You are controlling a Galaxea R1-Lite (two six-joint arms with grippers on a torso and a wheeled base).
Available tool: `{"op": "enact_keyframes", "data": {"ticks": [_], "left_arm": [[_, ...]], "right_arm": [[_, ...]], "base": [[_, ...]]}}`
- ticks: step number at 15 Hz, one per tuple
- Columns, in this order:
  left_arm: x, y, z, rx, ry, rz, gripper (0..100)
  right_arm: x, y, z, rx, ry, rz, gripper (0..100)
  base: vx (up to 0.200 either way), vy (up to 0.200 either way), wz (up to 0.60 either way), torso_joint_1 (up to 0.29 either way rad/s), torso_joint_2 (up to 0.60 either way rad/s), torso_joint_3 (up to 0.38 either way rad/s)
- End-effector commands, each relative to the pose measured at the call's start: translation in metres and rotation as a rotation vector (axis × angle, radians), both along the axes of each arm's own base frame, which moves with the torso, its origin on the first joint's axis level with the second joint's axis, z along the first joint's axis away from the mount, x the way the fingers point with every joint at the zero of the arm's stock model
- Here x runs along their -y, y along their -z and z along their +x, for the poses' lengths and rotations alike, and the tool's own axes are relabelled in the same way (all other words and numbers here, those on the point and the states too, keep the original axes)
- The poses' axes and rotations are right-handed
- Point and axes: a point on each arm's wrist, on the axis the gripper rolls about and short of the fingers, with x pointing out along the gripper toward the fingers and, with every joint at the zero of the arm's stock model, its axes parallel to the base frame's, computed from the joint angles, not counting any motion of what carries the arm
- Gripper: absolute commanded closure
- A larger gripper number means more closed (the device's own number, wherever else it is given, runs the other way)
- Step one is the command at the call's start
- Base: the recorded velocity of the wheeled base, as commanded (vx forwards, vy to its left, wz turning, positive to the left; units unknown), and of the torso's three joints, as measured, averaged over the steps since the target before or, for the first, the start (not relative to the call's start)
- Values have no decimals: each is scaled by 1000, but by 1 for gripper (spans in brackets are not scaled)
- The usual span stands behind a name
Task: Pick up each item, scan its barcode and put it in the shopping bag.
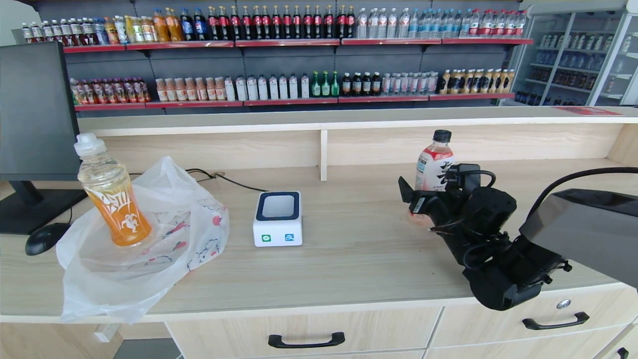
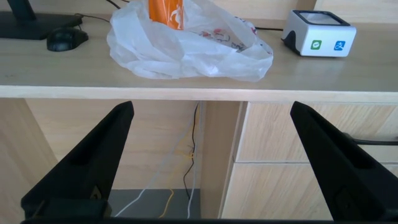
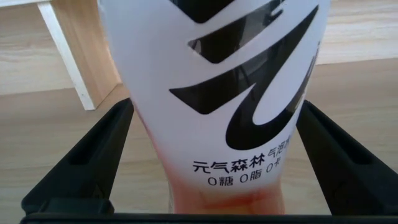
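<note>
One item looks finished: the orange bottle [image 1: 112, 199] stands upright inside the bag [image 1: 199, 224], which lies open and slumped on the left of the desk [image 1: 359, 259]. Nothing else can be made out in the bag, though its folds hide part of the inside.

One item is left, as far as the views show. The pink bottle [image 1: 433, 164] stands upright on the right of the desk, well apart from the bag, with the scanner [image 1: 277, 219] between them. The right gripper [image 1: 427, 199] is at this bottle with its fingers spread wide, one on each side of the lower body. The bottle nearly fills the gap between them, but it appears to rest on the desk and not yet to be clamped.

By my judgement the step in hand is the grasp of this second bottle. Lifting it, showing its barcode to the scanner's window and setting it in the bag beside the orange bottle remain to be done.

The left gripper [image 2: 211, 106] is held just off the desk's front edge, a little above the top, fingers wide and holding nothing, facing the bag.
</note>
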Motion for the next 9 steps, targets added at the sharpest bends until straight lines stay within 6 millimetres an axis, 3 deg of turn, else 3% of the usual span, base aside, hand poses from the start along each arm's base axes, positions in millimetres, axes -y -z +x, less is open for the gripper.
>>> {"op": "enact_keyframes", "data": {"ticks": [1, 4, 5, 9], "left_arm": [[0, 0, 0, 0, 0, -1, 0], [0, 0, 0, 0, 0, -1, 0], [0, 0, 0, 0, 0, -1, 0], [0, 0, 0, -2, 0, 1, 0]], "right_arm": [[0, 1, 1, -1, 0, 0, 0], [0, 0, 2, 5, -1, 7, 0], [0, 0, 2, 5, -1, 7, 100], [0, -2, 1, 8, -4, 26, 100]], "base": [[0, 0, 0, 0, 0, 0], [0, 0, 0, 0, 0, 0], [0, 0, 0, 0, 0, 0], [0, 0, 0, 0, 0, 0]]}}
